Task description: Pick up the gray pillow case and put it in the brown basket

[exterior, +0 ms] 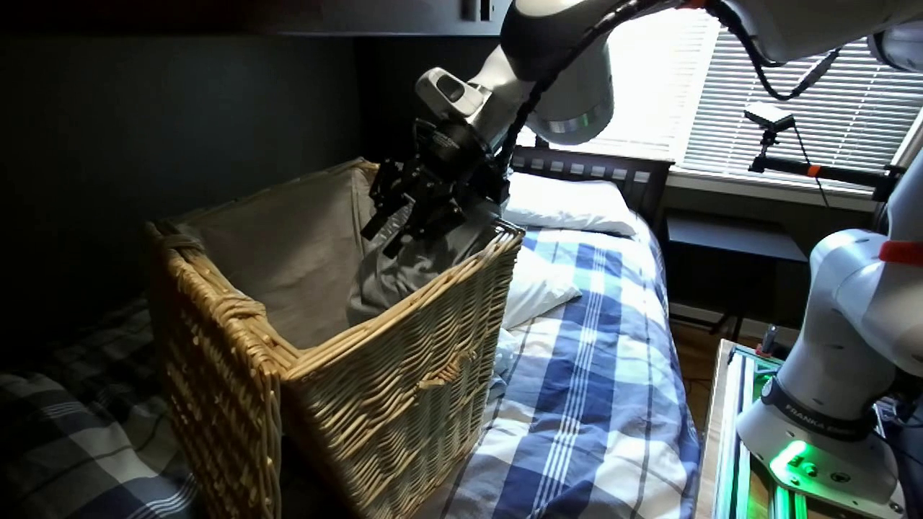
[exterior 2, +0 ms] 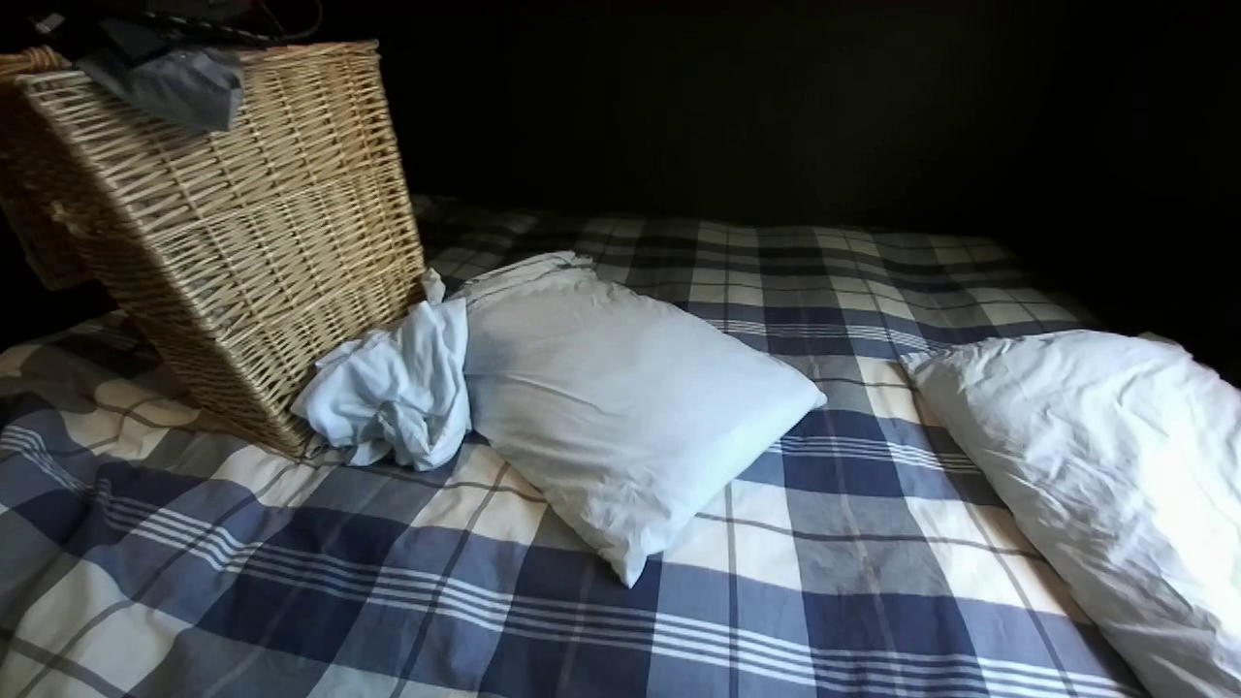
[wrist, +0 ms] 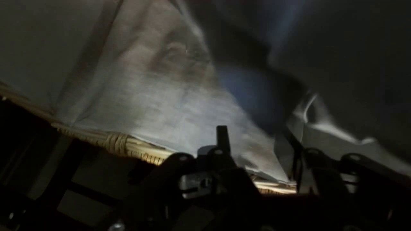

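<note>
The brown wicker basket (exterior: 404, 382) with a pale cloth lining stands on the bed. It also shows in an exterior view (exterior 2: 291, 213), and its rim shows in the wrist view (wrist: 141, 152). The gray pillow case (exterior: 407, 270) lies partly inside the basket, against the wall and up over the rim. A corner of it (exterior 2: 194, 89) hangs down outside. In the wrist view its dark folds (wrist: 340, 80) fill the right side. My gripper (exterior: 384, 238) is over the basket opening, just above the pillow case. Its fingers (wrist: 258, 138) are apart, with the right one close to the cloth; contact is unclear.
A white pillow (exterior 2: 630, 378) and a crumpled pale blue cloth (exterior 2: 397, 397) lie beside the basket on the plaid bedding (exterior: 577, 404). Another white pillow (exterior 2: 1105, 465) lies farther along the bed. A shelf or cabinet edge (exterior: 404, 18) overhangs above the basket.
</note>
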You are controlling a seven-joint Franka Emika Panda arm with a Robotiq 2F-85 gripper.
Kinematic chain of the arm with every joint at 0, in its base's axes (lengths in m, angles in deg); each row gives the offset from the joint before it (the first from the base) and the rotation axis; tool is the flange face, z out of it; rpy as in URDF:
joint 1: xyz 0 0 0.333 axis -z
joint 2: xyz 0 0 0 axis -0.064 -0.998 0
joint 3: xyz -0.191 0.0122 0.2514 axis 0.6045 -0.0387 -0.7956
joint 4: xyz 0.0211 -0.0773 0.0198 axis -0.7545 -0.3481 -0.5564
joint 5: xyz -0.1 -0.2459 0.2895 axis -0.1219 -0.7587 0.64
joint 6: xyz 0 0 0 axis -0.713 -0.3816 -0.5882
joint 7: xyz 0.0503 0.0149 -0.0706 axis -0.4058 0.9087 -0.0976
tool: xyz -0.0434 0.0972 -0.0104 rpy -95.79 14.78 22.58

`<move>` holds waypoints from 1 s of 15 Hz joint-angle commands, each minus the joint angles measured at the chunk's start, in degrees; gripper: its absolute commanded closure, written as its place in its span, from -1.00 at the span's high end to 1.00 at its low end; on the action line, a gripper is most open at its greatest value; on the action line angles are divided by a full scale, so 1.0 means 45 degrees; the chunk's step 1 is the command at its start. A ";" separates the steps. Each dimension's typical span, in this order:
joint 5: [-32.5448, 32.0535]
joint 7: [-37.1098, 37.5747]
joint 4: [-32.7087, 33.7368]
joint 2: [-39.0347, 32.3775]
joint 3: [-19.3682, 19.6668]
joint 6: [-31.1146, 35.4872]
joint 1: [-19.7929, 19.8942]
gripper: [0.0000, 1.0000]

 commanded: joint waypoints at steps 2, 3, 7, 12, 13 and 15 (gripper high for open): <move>-0.1262 0.2037 0.0307 0.0099 -0.0191 -0.1093 0.0594 0.64; -0.1500 0.2601 0.0358 0.0419 -0.0224 -0.1309 0.0617 0.78; -0.3387 0.6103 0.0325 0.2044 -0.0318 -0.2070 0.0825 1.00; -0.6229 1.0617 0.0086 0.4145 0.0219 -0.3682 0.1388 1.00; -0.6549 1.1201 0.0084 0.4379 0.0446 -0.4095 0.1444 1.00; -0.7291 1.2185 0.0021 0.4726 0.0876 -0.4984 0.1622 1.00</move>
